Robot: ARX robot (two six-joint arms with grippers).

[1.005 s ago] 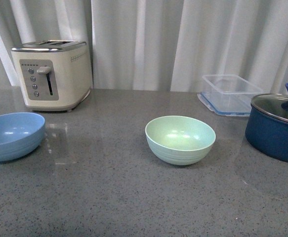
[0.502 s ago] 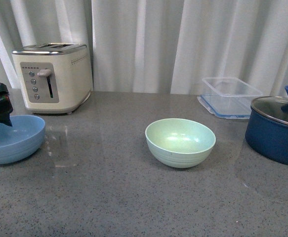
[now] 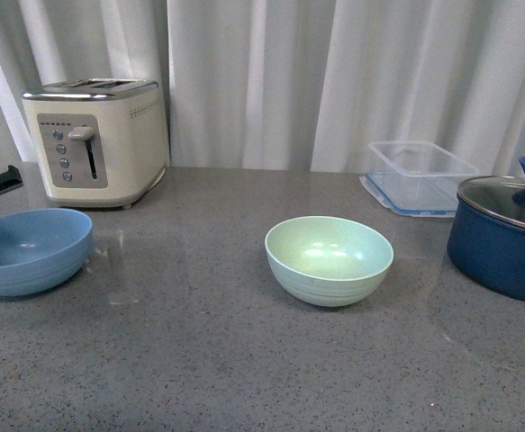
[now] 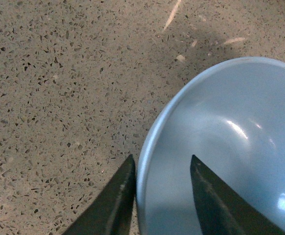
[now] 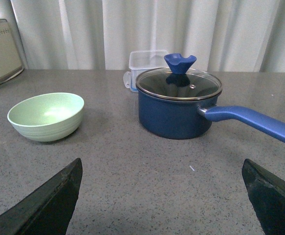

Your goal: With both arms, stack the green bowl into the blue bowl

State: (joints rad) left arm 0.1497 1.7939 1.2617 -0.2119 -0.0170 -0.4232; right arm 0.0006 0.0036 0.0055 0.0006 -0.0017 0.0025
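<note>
left gripper (image 4: 162,157) has come down on the blue bowl (image 3: 35,256) at far left, fingers parted astride its rim, not clamped; bowl nudged slightly rightward. green bowl (image 3: 329,258) sits untouched at centre. right gripper (image 5: 162,164) spread wide, empty. grasp judged imminent.

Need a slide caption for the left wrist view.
Open left gripper straddling the blue bowl rim, on the speckled countertop.
</note>
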